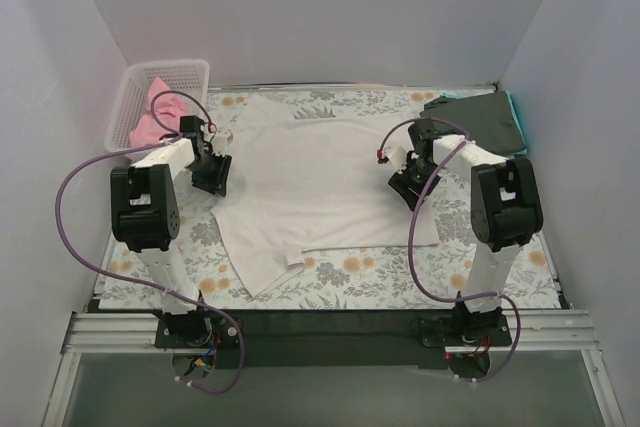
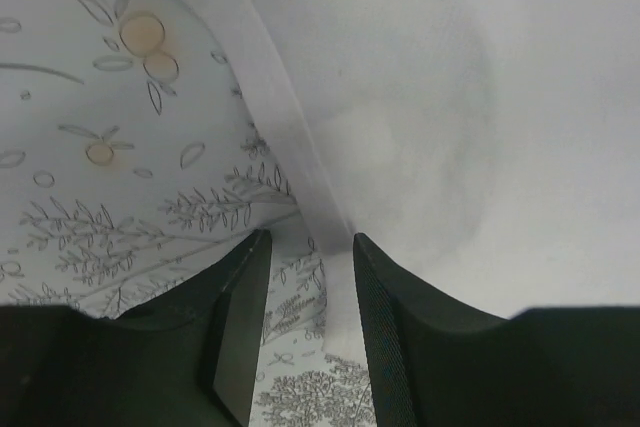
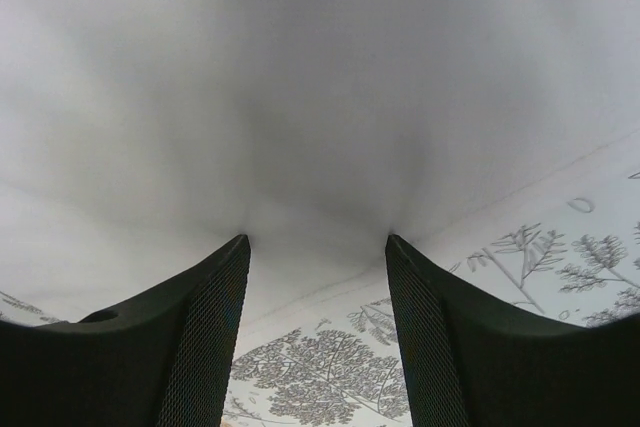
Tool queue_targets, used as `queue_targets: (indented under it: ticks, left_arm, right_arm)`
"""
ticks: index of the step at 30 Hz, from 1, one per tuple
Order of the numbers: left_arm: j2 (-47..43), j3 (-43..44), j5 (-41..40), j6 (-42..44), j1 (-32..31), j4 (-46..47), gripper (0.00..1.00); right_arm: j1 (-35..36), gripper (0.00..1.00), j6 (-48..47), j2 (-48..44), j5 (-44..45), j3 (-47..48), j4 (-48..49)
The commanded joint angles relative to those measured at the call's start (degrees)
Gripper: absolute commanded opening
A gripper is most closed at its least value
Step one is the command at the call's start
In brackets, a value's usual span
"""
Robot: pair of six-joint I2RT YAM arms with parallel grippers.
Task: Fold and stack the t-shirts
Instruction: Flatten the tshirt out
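A large white t-shirt (image 1: 320,182) lies spread flat on the floral table cloth (image 1: 370,277) in the middle. My left gripper (image 1: 213,175) is part shut at the shirt's left edge; in the left wrist view (image 2: 308,239) the shirt's hem (image 2: 300,157) runs between its fingers. My right gripper (image 1: 404,183) is part shut at the shirt's right edge; in the right wrist view (image 3: 318,239) its fingertips press on the white cloth (image 3: 320,97). A pink t-shirt (image 1: 155,117) lies in the basket. A dark grey-green t-shirt (image 1: 482,119) lies folded at the back right on a teal one (image 1: 518,112).
A white lattice basket (image 1: 135,97) stands at the back left. White walls close in the table on three sides. Purple cables loop from both arms.
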Motion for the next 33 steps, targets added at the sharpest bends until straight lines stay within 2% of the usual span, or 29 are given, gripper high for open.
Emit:
queue_targets:
  ticks: [1,6,10,13,15,20,23,27,33]
  left_arm:
    - [-4.98,-6.68,-1.62,4.77,0.29,-2.18,0.37]
    - [-12.45,-14.61,-1.01,8.21,0.37,-6.38,0.37]
    - [-16.67,-15.68,2.93,9.79,0.29,-12.36,0.36]
    - [-18.52,-12.53,7.77,9.53,0.37,-16.41,0.35]
    - [-18.79,-8.07,9.27,8.66,0.37,-16.95,0.35]
    - [-15.81,0.13,11.38,6.11,0.02,-12.91,0.38]
    - [-10.1,3.47,10.6,3.74,-0.94,-9.31,0.38]
    - [-2.72,4.45,9.01,1.01,-1.03,-3.52,0.35]
    - [-2.26,-0.56,7.79,-0.84,-1.21,0.37,0.3]
  right_arm:
    - [0.85,0.54,-2.19,-3.22,0.64,-7.6,-0.58]
    - [2.95,0.54,-3.69,-10.77,0.21,-16.48,-1.63]
    - [4.63,0.58,-4.92,-15.97,-0.94,-19.13,-3.56]
    - [4.54,0.59,-4.57,-15.28,0.2,-14.66,-4.26]
    - [4.02,0.59,-4.13,-13.44,0.12,-7.56,-4.88]
    - [2.96,0.58,-2.9,-9.22,-1.64,0.9,-5.93]
    - [2.87,0.56,-1.76,-5.44,-1.21,4.86,-6.02]
    - [2.61,0.53,-0.53,0.26,-1.03,8.29,-5.68]
    - [2.52,0.48,0.88,6.34,-1.82,12.42,-5.23]
